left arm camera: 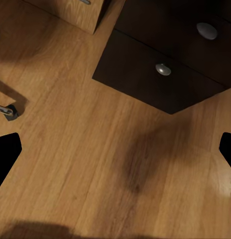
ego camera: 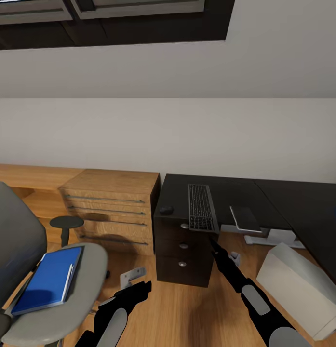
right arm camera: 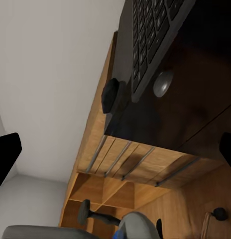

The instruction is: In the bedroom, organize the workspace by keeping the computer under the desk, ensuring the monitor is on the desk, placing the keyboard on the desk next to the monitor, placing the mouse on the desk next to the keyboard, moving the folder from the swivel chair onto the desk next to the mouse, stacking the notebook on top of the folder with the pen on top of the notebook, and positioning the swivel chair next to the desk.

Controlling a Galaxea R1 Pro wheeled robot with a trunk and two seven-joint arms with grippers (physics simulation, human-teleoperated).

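The keyboard lies on the black desk, its near end hanging over the front edge. The small black mouse sits to its left and the grey notebook to its right. My right gripper is open just below the keyboard's overhanging end, in front of the desk drawers. The blue folder rests on the swivel chair at the left. My left gripper hangs open over the floor beside the chair. The computer leans on the floor at the right. The monitor and pen are out of view.
A low wooden shelf unit stands against the wall, left of the black drawers with silver knobs. The desk's white leg is behind the computer. Open wood floor lies between chair and drawers.
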